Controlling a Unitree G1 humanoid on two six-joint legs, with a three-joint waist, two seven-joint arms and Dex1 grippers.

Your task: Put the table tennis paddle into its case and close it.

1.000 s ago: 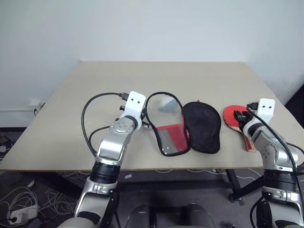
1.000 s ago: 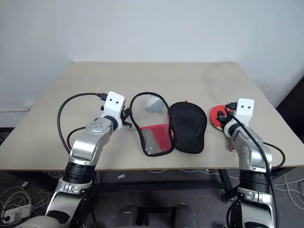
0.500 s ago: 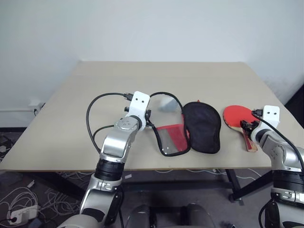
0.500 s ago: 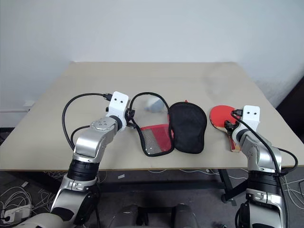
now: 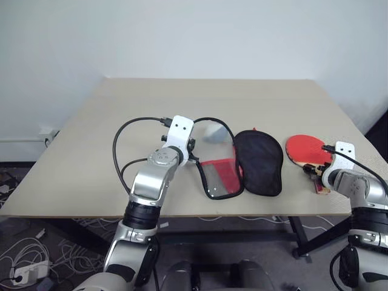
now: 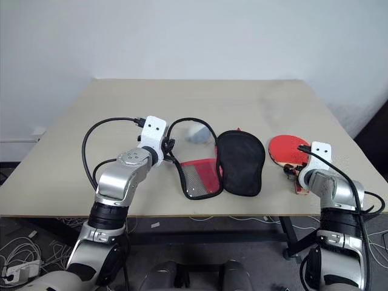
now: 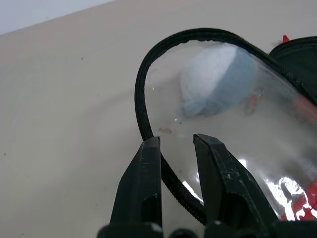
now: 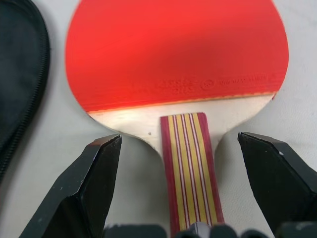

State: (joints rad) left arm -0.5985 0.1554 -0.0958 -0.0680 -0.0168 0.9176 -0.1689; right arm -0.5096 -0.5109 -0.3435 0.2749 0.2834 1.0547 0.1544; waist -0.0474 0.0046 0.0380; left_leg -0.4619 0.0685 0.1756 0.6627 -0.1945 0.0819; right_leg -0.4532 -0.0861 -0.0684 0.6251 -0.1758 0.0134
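Right gripper (image 8: 185, 148) has dropped to the table tennis paddle (image 5: 306, 147) right of the case (image 5: 242, 160), fingers now spread wide astride the handle — pickup likely next. Left gripper (image 7: 177, 148) narrow, held above the case's zip rim.

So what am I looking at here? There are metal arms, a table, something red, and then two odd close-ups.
It is a two-armed robot seen through its own cameras. The two wide pictures come from cameras in its head, looking down over a tan table. The two close-ups come from a camera on each wrist.

On the table lies an unzipped paddle case, spread flat, with a black lining and a clear plastic panel. To its right lies a table tennis paddle, red face up.

The left end effector has its two black fingers slightly apart above the case's zipped rim at the clear panel. The right end effector is open, with its fingers on either side of the paddle's striped wooden handle, not gripping it. So the paddle is not yet in the case.
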